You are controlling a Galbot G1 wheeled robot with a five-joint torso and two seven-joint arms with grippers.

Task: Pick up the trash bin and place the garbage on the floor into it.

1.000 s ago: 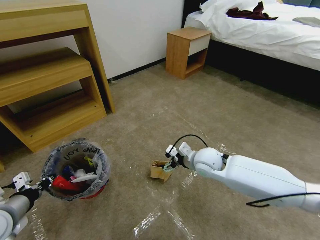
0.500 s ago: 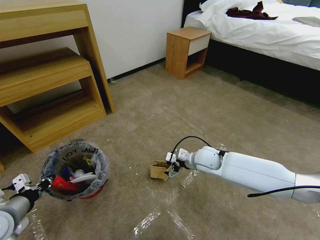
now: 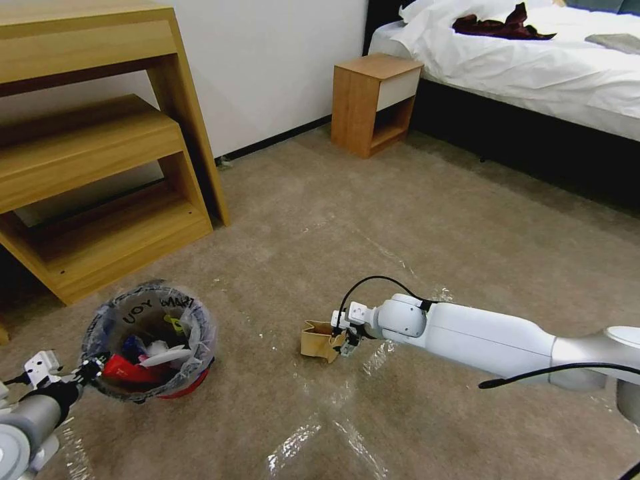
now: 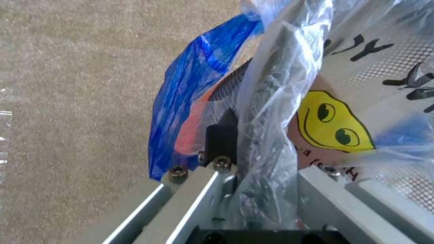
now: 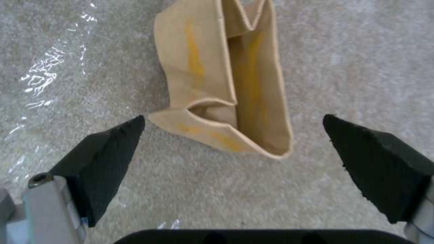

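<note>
On the floor (image 3: 427, 220) — right gripper (image 5: 235, 135) spread around the cardboard box (image 5: 230, 84).

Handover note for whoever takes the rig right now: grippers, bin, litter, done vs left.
Left gripper: shut on the rim of the trash bin, pinching the plastic liner.
Right gripper: open, low over the floor, fingers either side of the cardboard box, not yet closed on it.
Done: bin in hand; it already holds red and white litter.
Left: grasp the box, carry it to the bin, drop it in.
</note>
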